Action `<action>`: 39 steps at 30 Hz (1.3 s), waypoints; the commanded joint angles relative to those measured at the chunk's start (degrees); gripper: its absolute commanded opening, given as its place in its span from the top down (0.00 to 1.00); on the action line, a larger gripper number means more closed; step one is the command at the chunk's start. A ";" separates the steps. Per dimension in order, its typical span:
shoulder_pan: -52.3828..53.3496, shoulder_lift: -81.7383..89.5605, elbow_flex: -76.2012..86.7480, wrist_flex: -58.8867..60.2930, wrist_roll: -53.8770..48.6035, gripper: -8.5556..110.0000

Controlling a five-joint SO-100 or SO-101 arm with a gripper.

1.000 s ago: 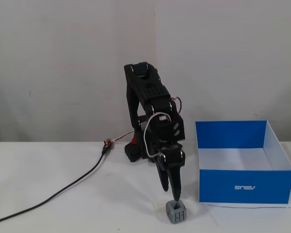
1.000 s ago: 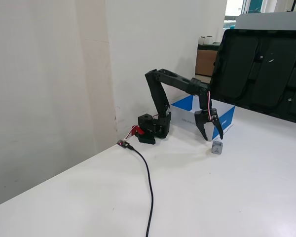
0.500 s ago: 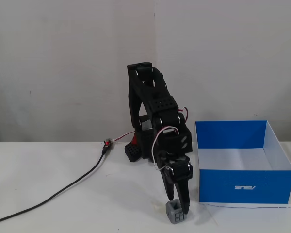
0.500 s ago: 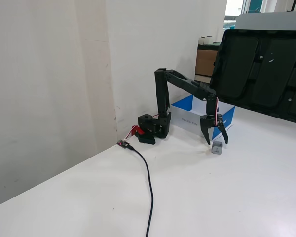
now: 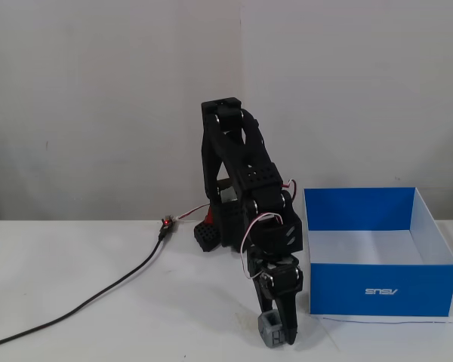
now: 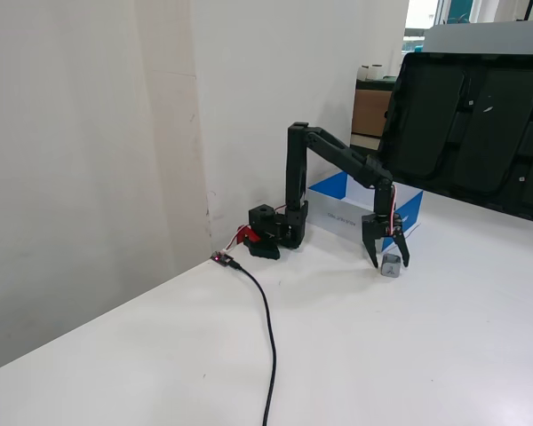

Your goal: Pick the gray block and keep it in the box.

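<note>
In a fixed view that faces the arm head-on, we see the black arm folded forward and down over the white table, its gripper pointing at the tabletop near the bottom edge of the picture. The gray block sits on the table right at the fingertips, its gridded face turned toward us; a black finger stands just beside it on the right, and the block partly hides the rest, so here we cannot tell whether the fingers touch it. The blue box stands on the table just to the right of the gripper, open at the top, white inside, with a small white logo upside down on its front wall. The block lies outside the box, near its front left corner. A black cable runs from the arm's base leftward across the table.

In the other fixed view, from the side, we see the gripper with its two fingers spread apart in a downward V, tips at the tabletop. The gray block rests on the table at the fingertips, close to the right-hand one, not lifted. The blue box stands behind the arm, partly hidden by it. A dark panel fills the upper right, and the cable trails toward us.
</note>
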 commanded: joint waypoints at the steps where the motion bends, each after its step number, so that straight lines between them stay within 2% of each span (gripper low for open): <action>1: 0.53 0.79 -4.39 -0.53 0.88 0.73; 5: 0.70 0.79 -4.39 -0.62 0.88 0.75; 12: 0.97 0.79 -4.31 -0.79 0.88 0.82; 24: 1.58 5.71 -4.13 -0.97 0.35 0.86; 39: -8.96 21.80 -23.55 17.23 0.35 0.86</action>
